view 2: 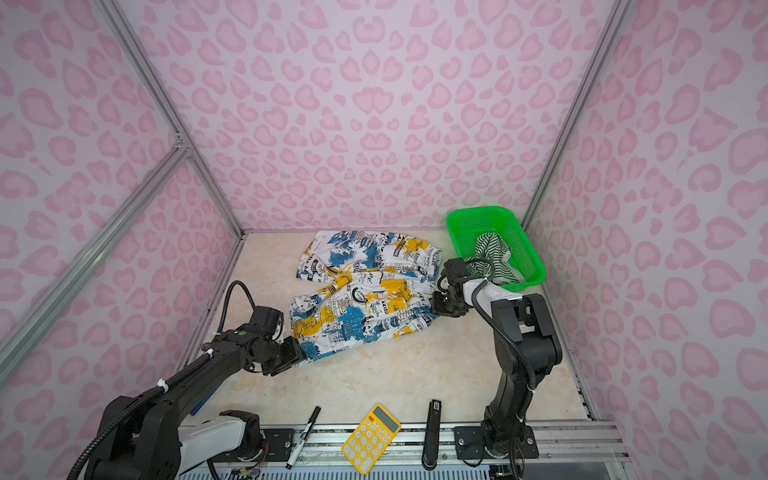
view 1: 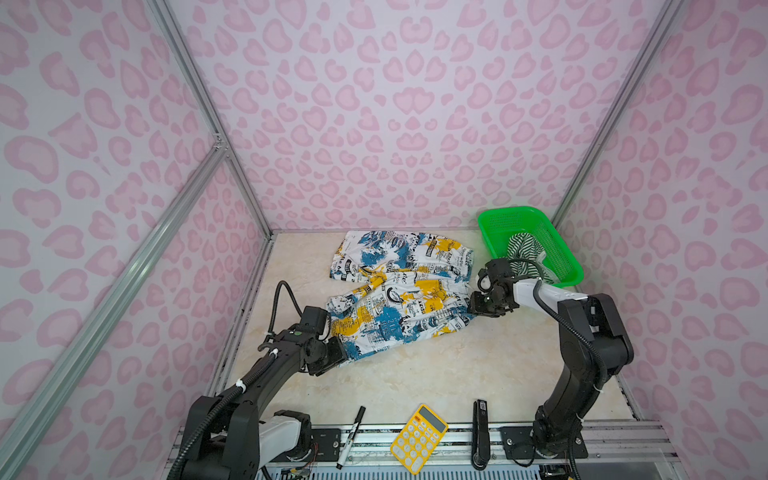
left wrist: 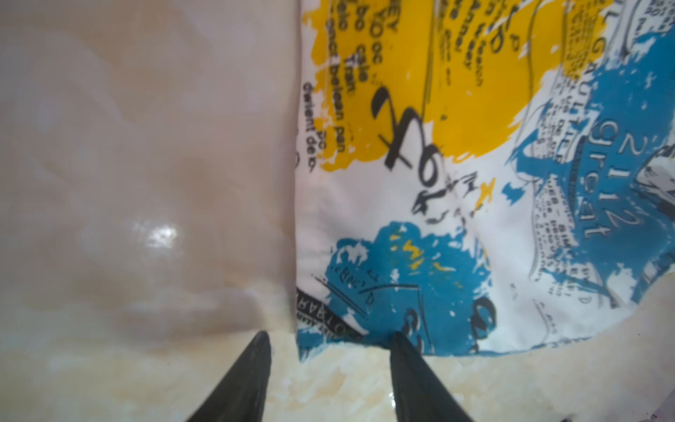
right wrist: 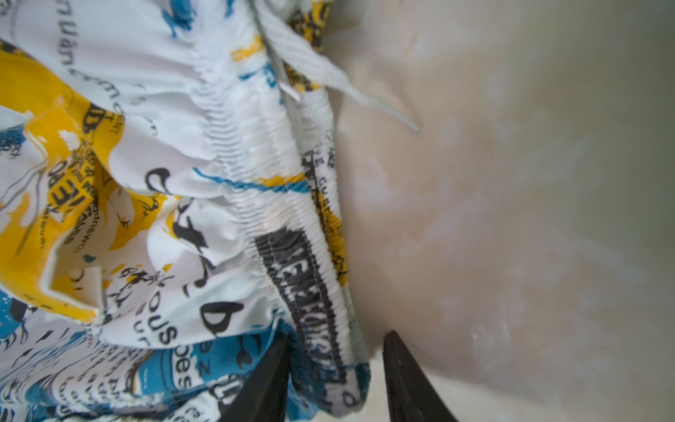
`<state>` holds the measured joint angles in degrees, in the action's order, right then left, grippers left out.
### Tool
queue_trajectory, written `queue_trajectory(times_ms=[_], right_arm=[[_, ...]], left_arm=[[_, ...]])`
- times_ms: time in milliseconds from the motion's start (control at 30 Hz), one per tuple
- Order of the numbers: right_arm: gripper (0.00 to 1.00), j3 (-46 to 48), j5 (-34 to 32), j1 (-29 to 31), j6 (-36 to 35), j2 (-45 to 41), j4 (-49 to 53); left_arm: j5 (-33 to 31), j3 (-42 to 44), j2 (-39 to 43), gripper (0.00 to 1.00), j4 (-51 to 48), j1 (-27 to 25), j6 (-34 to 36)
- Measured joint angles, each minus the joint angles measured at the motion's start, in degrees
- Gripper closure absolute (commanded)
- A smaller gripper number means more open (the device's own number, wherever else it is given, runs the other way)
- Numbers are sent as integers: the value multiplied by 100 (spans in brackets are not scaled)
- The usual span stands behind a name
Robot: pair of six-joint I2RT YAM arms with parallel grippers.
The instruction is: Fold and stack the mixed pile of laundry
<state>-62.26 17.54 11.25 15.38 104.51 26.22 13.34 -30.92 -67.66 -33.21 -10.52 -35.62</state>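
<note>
Left gripper point(left wrist: 328, 341): jaws parted, straddling the blue hem corner of the printed garment point(left wrist: 456, 190); nothing clamped
Right gripper point(right wrist: 336, 338): jaws parted either side of the garment's elastic waistband point(right wrist: 288, 204); not closed on it
Printed garment point(view 1: 399, 291): rumpled on the worktop point(view 1: 436, 374); centre frame in both top views, between the grippers
Striped garment point(view 1: 524, 248): inside the green basket point(view 1: 507, 224); right of centre in the frame, just above the right gripper
</note>
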Motion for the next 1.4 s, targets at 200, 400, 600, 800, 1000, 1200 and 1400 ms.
queue_trajectory(times_ms=[200,400,600,800,1000,1200,1400], right_arm=[[56,28,4,4,-2,4,-42],[70,59,-72,-2,2,22,-50],[89,208,-214,4,59,-177,-52],[92,76,-811,216,105,-946,960],[93,-492,-1067,286,39,-1436,1563],[94,-374,-1049,535,-96,-1373,1976],[93,122,-957,1172,-15,-1639,2334]], left_arm=[[271,229,-68,53,369,-11,-229],[645,57,-717,82,1130,-83,-339],[247,-195,-605,97,673,-101,-282],[-210,-1008,94,97,-214,-94,-140],[-417,-2100,221,97,-949,-94,181],[-485,-2542,522,97,-1587,-94,337],[-579,-2824,1047,97,-2304,-94,420]])
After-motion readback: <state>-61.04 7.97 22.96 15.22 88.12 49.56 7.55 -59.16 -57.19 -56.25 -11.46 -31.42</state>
